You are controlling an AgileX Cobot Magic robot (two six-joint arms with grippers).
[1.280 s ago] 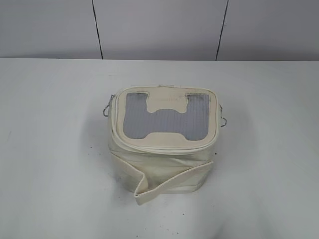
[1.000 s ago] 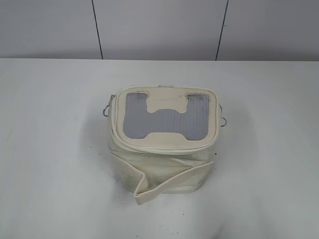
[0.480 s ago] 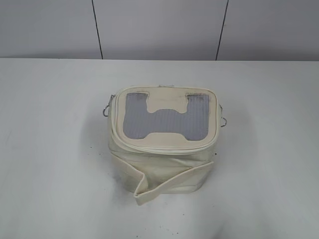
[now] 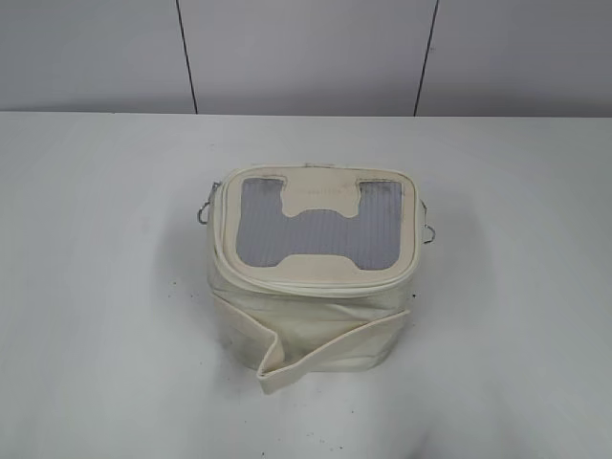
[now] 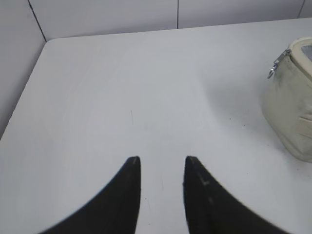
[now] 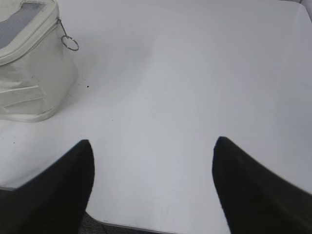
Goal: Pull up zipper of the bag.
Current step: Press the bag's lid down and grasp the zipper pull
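The cream-white boxy bag (image 4: 311,287) stands in the middle of the white table, its lid showing an H-shaped grey mesh window in a cream border. The cream zipper track (image 4: 316,283) runs round the lid rim. A silver pull with a wire ring hangs at the bag's left side (image 4: 203,212), and another at its right side (image 4: 428,232). The left pull shows in the left wrist view (image 5: 274,67), the right pull in the right wrist view (image 6: 69,43). My left gripper (image 5: 162,161) is open and empty, left of the bag. My right gripper (image 6: 153,144) is open wide and empty, right of the bag. Neither gripper shows in the exterior view.
A loose cream strap flap (image 4: 287,368) hangs at the bag's front. A grey panelled wall (image 4: 306,53) rises behind the table. The table's near edge (image 6: 136,226) shows under my right gripper, and its left edge (image 5: 19,105) in the left wrist view.
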